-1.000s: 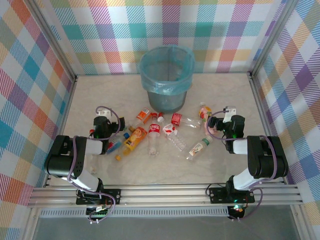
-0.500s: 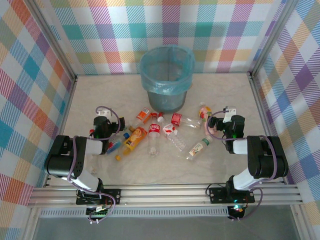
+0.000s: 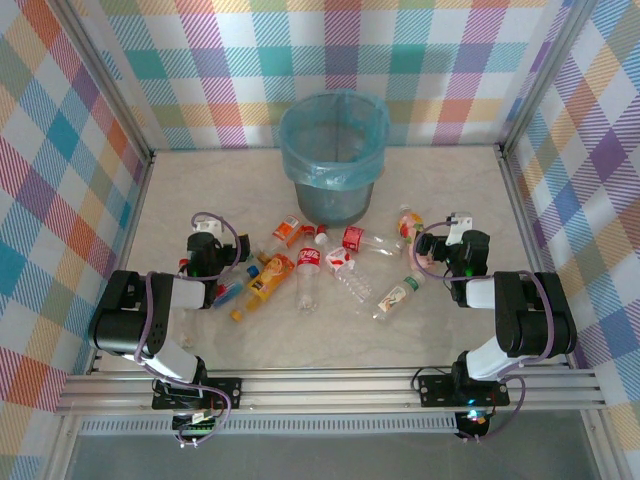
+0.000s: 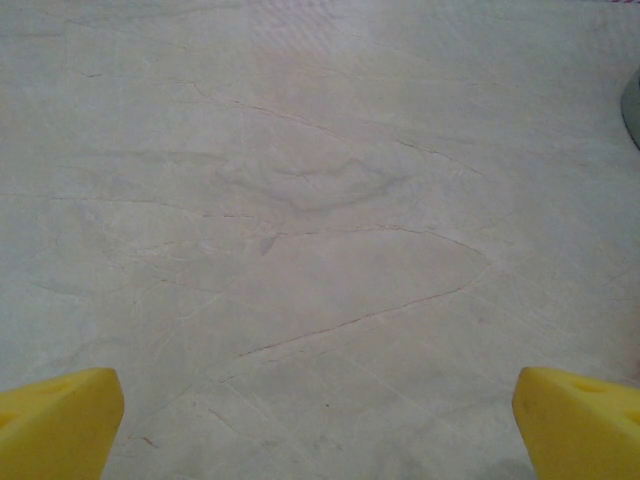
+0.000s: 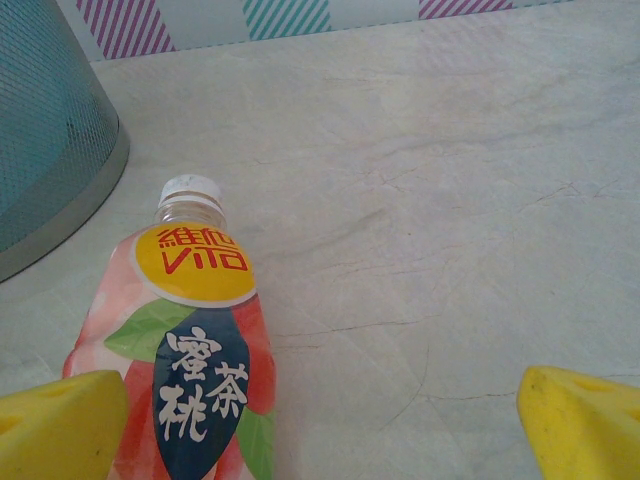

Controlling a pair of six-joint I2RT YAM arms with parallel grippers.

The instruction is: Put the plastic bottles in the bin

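— Pale marbled surface [image 3: 200,190] under checked walls [image 3: 200,60]: that is where we are working. The small plastic bottles [image 3: 307,270] are lying on their sides in a loose scatter between our two arms, just in front of the round grey mesh bin [image 3: 333,205] with its light-blue bag folded over the rim.

— We are judging none binned yet. What are the claws doing?

— Our left claw [image 4: 320,425] is standing wide open over bare surface, holding nothing. Our right claw [image 5: 320,425] is equally wide open and empty. The pink peach-tea bottle [image 5: 190,340] is lying beside one yellow fingertip [image 5: 60,425], its white cap pointing towards the bin.

— We are reckoning these light and thin-walled. Empty ones are likely buckling under a hard squeeze, and the glossy labels may be slipping.

— So we are favouring a moderate grip across the middle of the body, over the label. The orange-filled bottle [image 3: 268,283] is probably weighing more.
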